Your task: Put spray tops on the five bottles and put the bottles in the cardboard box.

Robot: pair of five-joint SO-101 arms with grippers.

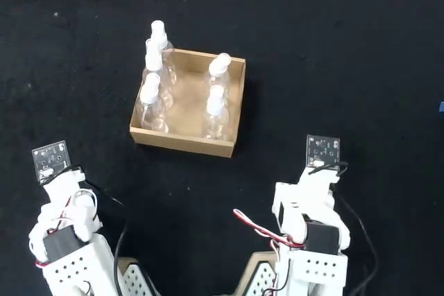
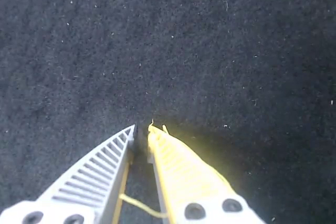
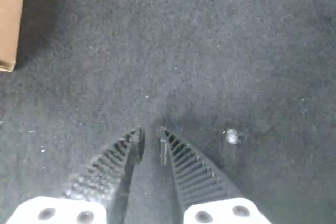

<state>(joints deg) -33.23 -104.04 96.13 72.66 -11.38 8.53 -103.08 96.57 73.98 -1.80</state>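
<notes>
The cardboard box [image 1: 184, 142] sits left of the table's middle on the black cloth. Several clear bottles stand upright inside it, each with a white spray top, such as one at the back left [image 1: 158, 36] and one at the front right [image 1: 216, 105]. My left gripper [image 2: 142, 129] is low over bare cloth at the near left, fingertips together and holding nothing. My right gripper [image 3: 150, 132] hangs over the cloth at the near right, its fingers almost touching and holding nothing. A corner of the box [image 3: 10, 19] shows in the right wrist view.
The left arm [image 1: 66, 206] and the right arm [image 1: 309, 199] are drawn back at the near edge, well short of the box. A small white speck [image 3: 231, 136] lies on the cloth beside the right gripper. Black cloth surrounds the box.
</notes>
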